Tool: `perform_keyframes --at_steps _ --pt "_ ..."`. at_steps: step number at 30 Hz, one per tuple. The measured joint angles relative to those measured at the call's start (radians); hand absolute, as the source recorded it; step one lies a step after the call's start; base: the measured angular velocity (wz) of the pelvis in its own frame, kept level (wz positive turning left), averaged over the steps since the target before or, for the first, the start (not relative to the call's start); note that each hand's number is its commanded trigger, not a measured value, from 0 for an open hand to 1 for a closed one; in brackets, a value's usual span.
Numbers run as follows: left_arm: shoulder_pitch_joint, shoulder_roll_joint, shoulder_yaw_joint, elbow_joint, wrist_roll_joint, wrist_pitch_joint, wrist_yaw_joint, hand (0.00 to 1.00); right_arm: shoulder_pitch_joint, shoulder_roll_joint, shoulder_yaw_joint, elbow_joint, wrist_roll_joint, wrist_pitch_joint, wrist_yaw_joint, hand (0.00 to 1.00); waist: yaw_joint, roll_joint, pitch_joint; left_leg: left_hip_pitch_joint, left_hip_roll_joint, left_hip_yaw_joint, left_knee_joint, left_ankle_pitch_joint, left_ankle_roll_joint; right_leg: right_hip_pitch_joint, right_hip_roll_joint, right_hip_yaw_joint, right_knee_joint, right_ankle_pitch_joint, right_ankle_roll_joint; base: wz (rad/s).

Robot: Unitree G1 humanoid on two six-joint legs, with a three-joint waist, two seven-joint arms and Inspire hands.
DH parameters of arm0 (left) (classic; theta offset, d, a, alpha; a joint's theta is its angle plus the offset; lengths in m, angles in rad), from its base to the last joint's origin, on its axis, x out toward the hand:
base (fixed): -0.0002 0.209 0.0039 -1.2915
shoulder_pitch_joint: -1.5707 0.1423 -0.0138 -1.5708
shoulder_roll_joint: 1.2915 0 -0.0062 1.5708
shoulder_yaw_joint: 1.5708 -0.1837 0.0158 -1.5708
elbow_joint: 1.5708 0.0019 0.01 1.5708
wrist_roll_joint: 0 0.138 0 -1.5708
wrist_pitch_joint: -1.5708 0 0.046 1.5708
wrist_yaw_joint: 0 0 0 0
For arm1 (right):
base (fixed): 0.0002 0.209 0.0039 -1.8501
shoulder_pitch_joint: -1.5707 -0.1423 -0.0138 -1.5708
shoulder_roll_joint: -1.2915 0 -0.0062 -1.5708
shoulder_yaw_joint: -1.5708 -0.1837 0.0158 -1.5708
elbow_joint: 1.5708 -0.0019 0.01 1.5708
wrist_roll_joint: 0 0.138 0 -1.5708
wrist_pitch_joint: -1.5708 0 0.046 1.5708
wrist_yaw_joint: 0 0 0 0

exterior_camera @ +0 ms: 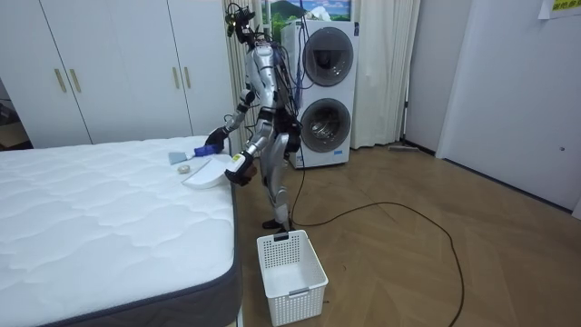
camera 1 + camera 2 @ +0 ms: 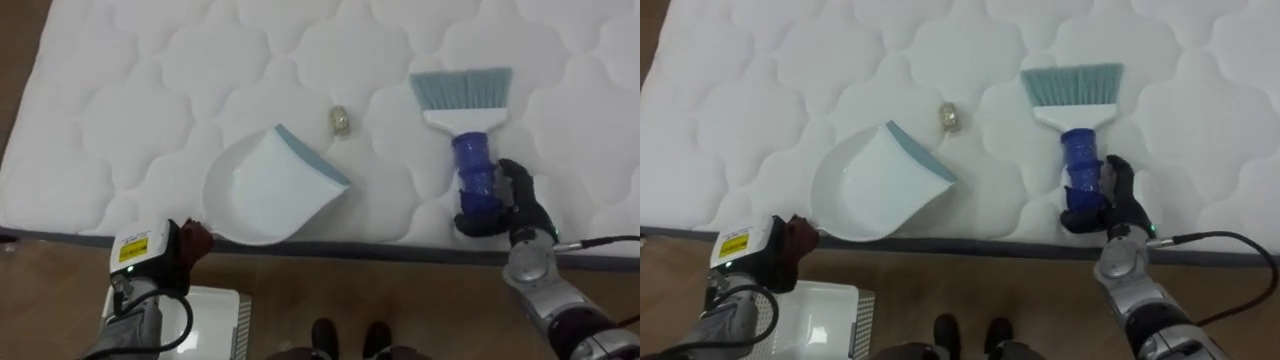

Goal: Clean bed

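Note:
A small crumpled beige scrap (image 2: 340, 121) lies on the white quilted mattress (image 2: 150, 110). Just left of it rests a white dustpan (image 2: 270, 187) with a grey-blue lip turned toward the scrap. My left hand (image 2: 187, 242) is at the dustpan's rear rim by the bed's edge, fingers curled on its handle. To the right of the scrap lies a hand brush (image 2: 462, 95) with grey-blue bristles pointing away from me. My right hand (image 2: 512, 200) is open around its blue handle. In the room view I stand at the bed's side, leaning over it.
A white slatted basket (image 1: 290, 265) stands on the wooden floor beside the bed, showing below my left arm as basket (image 2: 215, 318). The mattress's dark edge (image 2: 400, 250) runs just in front of me. Stacked washing machines (image 1: 324, 91) and wardrobes (image 1: 109, 73) line the wall.

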Motion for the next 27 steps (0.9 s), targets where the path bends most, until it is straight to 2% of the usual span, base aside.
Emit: perform_keyframes --at_steps 6,12,19,23,27 --pt "0.000 -0.001 -0.001 -0.005 0.000 0.010 -0.001 1.00 -0.021 -0.013 0.002 0.001 -0.007 0.038 -0.016 1.00 0.005 -0.002 0.0014 -0.002 0.001 0.000 0.006 0.000 0.000 -0.001 0.001 0.000 0.002 -0.001 -0.001 0.00" --pt "0.003 -0.006 -0.001 -0.004 0.000 0.010 -0.001 1.00 -0.020 0.006 0.002 0.006 -0.004 0.056 0.009 1.00 0.009 -0.006 0.0036 -0.004 0.001 0.000 0.010 0.000 0.000 0.001 0.000 0.002 -0.001 -0.001 -0.001 0.00" --pt "0.004 -0.006 -0.002 -0.006 0.000 0.009 0.003 1.00 -0.020 0.014 0.018 0.038 0.128 0.055 0.059 1.00 0.005 -0.015 0.0044 0.005 0.001 -0.001 0.010 0.000 0.000 0.016 0.000 -0.002 -0.008 -0.001 0.000 0.00" --pt "0.004 -0.006 -0.001 -0.007 0.000 0.011 0.000 1.00 -0.019 0.014 0.009 0.061 0.146 0.062 0.098 1.00 0.001 -0.017 0.0031 0.008 0.003 -0.003 0.010 0.000 0.000 0.027 0.003 -0.005 -0.020 0.000 0.002 0.00" --pt "0.004 -0.005 0.000 -0.006 0.002 0.018 0.001 1.00 -0.020 0.015 -0.006 0.075 0.151 0.064 0.129 1.00 -0.002 -0.029 0.0012 0.012 0.003 -0.004 0.010 0.001 0.000 0.030 0.002 -0.005 -0.019 0.000 0.002 0.00"
